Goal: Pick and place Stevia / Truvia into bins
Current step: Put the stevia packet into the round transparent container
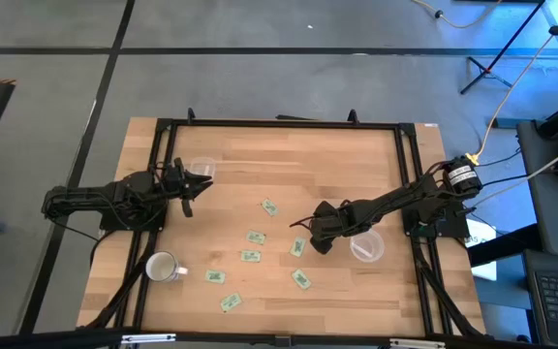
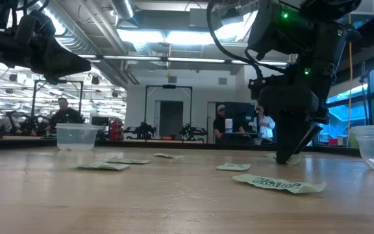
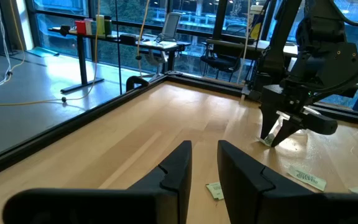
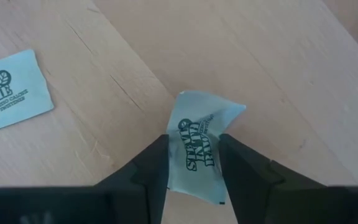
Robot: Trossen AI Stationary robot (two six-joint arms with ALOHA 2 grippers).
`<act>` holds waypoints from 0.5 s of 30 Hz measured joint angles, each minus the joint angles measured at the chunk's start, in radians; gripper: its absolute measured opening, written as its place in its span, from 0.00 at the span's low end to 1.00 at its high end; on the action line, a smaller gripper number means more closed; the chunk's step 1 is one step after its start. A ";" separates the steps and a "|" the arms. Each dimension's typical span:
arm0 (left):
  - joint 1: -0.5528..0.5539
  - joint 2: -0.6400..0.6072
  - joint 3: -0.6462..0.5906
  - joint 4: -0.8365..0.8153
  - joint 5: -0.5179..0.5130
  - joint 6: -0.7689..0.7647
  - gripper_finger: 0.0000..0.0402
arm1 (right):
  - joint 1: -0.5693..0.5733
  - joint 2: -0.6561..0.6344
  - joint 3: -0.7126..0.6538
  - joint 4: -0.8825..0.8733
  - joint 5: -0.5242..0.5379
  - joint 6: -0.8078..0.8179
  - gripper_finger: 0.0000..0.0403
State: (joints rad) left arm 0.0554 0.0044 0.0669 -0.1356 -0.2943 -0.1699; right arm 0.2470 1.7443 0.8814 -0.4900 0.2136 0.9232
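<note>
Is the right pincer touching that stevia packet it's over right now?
Touching. The right wrist view shows the right pincer with both fingers pressed against the sides of the packet, which buckles between them on the wooden table.

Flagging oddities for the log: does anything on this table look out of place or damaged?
One thing: the sachet pinched in the right gripper is bent, one corner curling off the table, while a sachet beside it lies flat. A white mug stands upright near the left front corner.
</note>
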 joint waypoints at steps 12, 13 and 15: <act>0.000 0.000 0.000 0.000 0.000 0.000 0.18 | 0.002 0.007 0.080 -0.113 -0.028 -0.067 0.29; 0.000 0.000 0.000 0.000 0.000 0.000 0.18 | 0.003 0.007 0.092 -0.119 -0.026 -0.079 0.29; 0.000 0.000 0.000 0.000 0.000 0.000 0.18 | 0.003 0.005 0.107 -0.127 -0.021 -0.094 0.28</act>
State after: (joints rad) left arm 0.0551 0.0044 0.0669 -0.1360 -0.2943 -0.1699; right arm 0.2502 1.7490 0.9882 -0.6165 0.1927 0.8293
